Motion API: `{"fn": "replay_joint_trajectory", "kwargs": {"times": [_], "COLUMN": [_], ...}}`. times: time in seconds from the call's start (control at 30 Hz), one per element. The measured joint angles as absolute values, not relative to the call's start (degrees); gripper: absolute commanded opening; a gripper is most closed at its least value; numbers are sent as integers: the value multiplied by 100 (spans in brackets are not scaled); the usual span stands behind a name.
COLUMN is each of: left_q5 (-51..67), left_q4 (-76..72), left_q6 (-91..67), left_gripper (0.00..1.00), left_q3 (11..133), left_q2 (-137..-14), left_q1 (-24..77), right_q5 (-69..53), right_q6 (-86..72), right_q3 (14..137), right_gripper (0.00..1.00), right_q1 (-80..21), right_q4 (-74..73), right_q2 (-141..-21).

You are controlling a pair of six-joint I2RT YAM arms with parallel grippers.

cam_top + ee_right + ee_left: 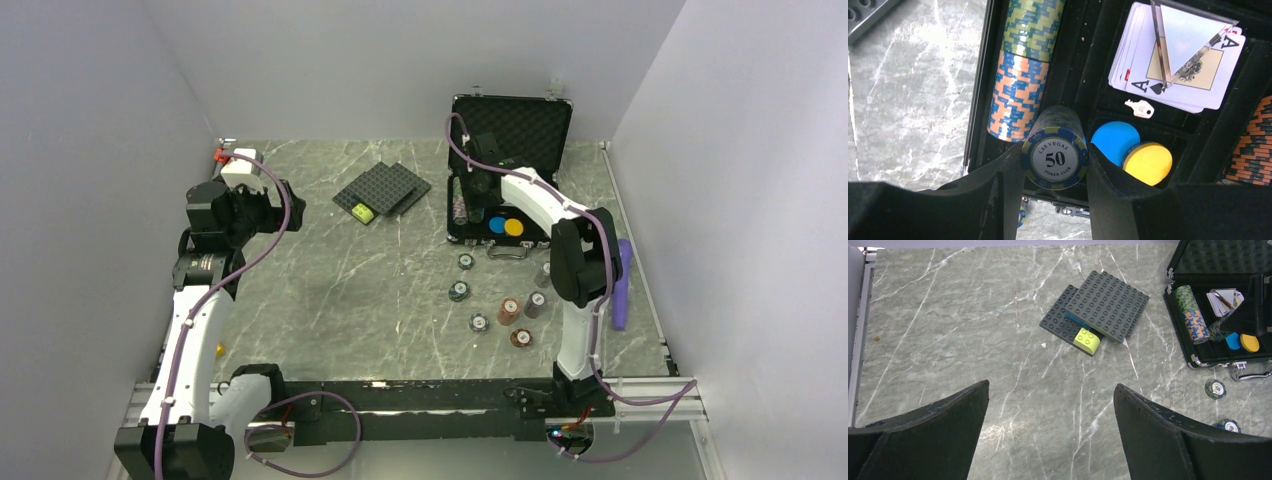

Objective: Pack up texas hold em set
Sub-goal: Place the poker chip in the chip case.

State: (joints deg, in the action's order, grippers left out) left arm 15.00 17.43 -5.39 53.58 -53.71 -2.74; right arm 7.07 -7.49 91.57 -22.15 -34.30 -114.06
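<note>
Grey marble table (350, 290), open briefcase (520, 125): right gripper (1055, 167) clamping green chip stack (1054, 150) lengthwise beside chip row (1020, 85); left gripper (1050, 432) open, far off.

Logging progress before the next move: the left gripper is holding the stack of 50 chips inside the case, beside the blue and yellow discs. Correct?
Wrong arm. The right gripper is holding the stack of 50 chips inside the case, beside the blue disc and yellow disc; the right wrist view shows it. The left gripper is open and empty.
</note>
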Motion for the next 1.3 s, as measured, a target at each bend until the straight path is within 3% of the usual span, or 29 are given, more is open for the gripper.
{"fn": "replay_joint_trajectory", "kwargs": {"times": [0.67,1.07,1.17,1.3], "left_q5": [1500,1500,1500,1500], "left_q4": [1743,1743,1743,1743], "left_q6": [-537,-537,-537,-539], "left_gripper": [98,98,98,98], "left_q3": [5358,5358,5358,5358], "left_q2": [-5371,-5374,-5374,-5374], "left_q1": [-274,-274,-274,-274], "right_q5": [685,725,797,860], "right_q6": [-683,-786,-757,-735], "right_q3": [9870,10130,10130,10071], "right_gripper": [0,80,86,86], "right_q1": [-2075,-2016,-1988,-1959], "right_q4": [-3767,-3693,-3721,-3684], "right_q2": [-12009,-12291,-12289,-12245]}}
